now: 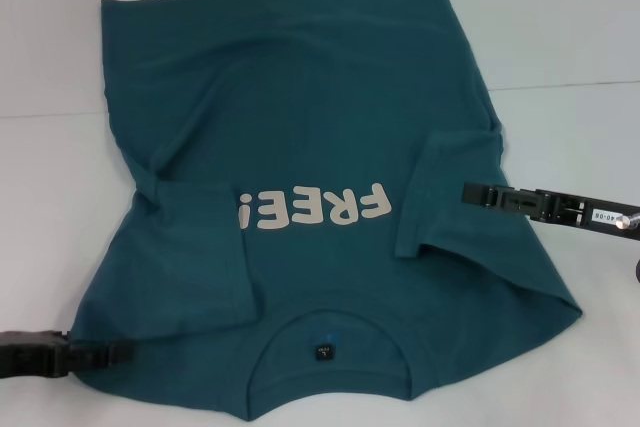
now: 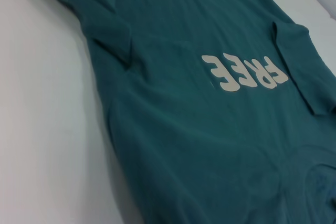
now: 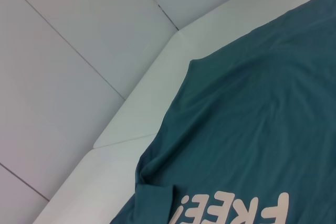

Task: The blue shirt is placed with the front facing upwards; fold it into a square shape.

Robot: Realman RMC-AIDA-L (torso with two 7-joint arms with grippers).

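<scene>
Left pincer (image 1: 118,352), black, reaching in low from the robot's left and touching the near left edge of the large dark teal-blue cotton short-sleeved T-shirt (image 1: 320,117), beside the shoulder; not possible to tell whether closed on cloth or merely resting against it. Right pincer (image 1: 472,193), black with a silver fitting behind it, extending in from the robot's right and meeting the outer edge of the right sleeve (image 1: 440,197); opening likewise impossible to judge.

Lying flat and front-up on a white tabletop (image 1: 560,37), with the round neckline (image 1: 330,347) and its small dark tag (image 1: 324,350) nearest the robot and the hem at the far side. Showing white "FREE!" lettering (image 1: 310,209) across the chest, reading upside down from the head camera. Both short sleeves folded inward onto the body, the left sleeve (image 1: 200,247) just beside the exclamation mark, the right one just beside the letter F. Wrinkling slightly near both sleeve folds.

Appearing in the left wrist view as a long stretch of teal cloth with the lettering (image 2: 244,72) and white surface alongside. Filling the right wrist view's lower part with cloth, the tabletop edge (image 3: 157,77) and pale panels beyond.
</scene>
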